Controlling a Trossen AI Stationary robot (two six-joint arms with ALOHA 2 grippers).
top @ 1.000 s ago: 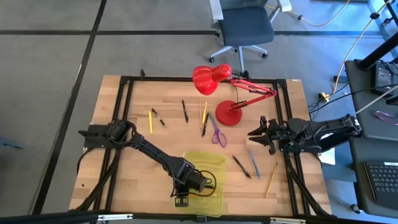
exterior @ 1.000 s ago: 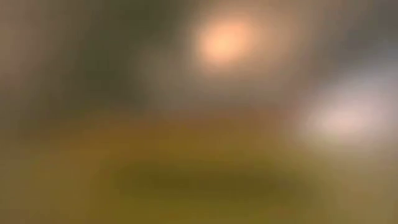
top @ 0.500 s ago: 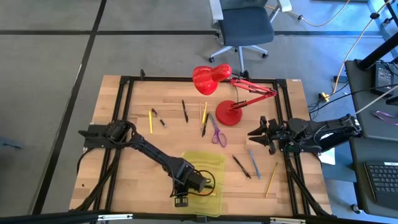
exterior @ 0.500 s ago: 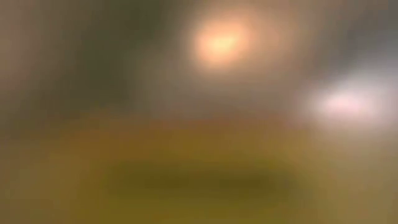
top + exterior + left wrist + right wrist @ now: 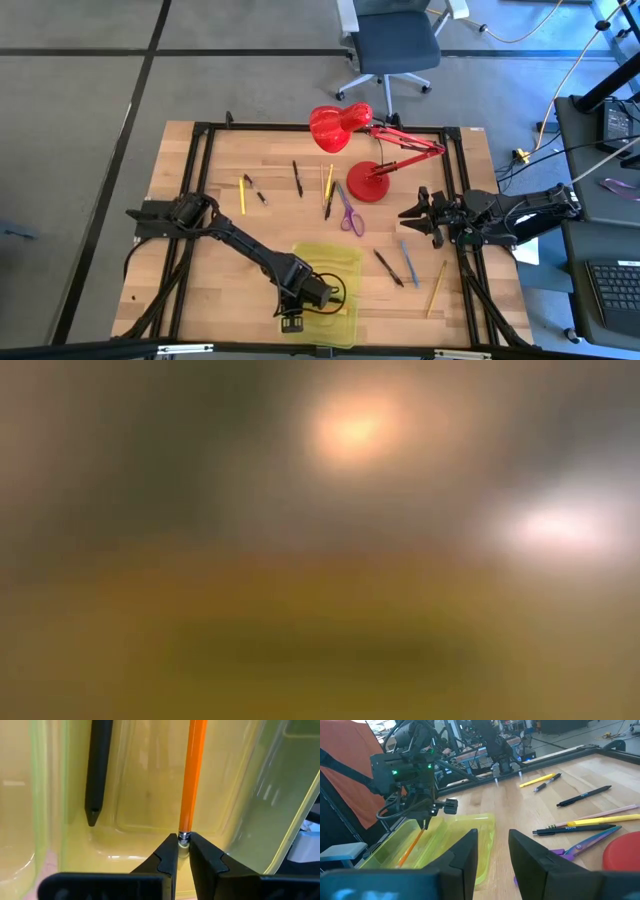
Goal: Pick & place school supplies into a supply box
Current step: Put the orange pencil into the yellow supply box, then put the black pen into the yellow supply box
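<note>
Translucent yellow-green plastic forms the supply box [image 5: 328, 287], which is seen lying open on the wooden table [image 5: 200, 180] near its front edge. Inside the box, the left end effector [image 5: 183, 851] is pointed downward, and its fingers are pinched on the metal-tipped end of an orange pencil [image 5: 191, 775] that stretches out over the box floor. A black pen [image 5: 98, 769] is seen lying in the same compartment, just beside the pencil but apart from it. The right end effector [image 5: 418, 217] is held above the table's right side, near the base of the red desk lamp [image 5: 365, 150], with its fingers spread and nothing between them. Purple-handled scissors [image 5: 348, 212] are laid between the lamp base and the box. A blue pen [image 5: 409, 262], a black pen [image 5: 388, 267] and a yellow pencil [image 5: 436, 287] are found on the table to the right of the box, and further pens and pencils are scattered toward the far side. The low view is too blurred for anything to be told.
</note>
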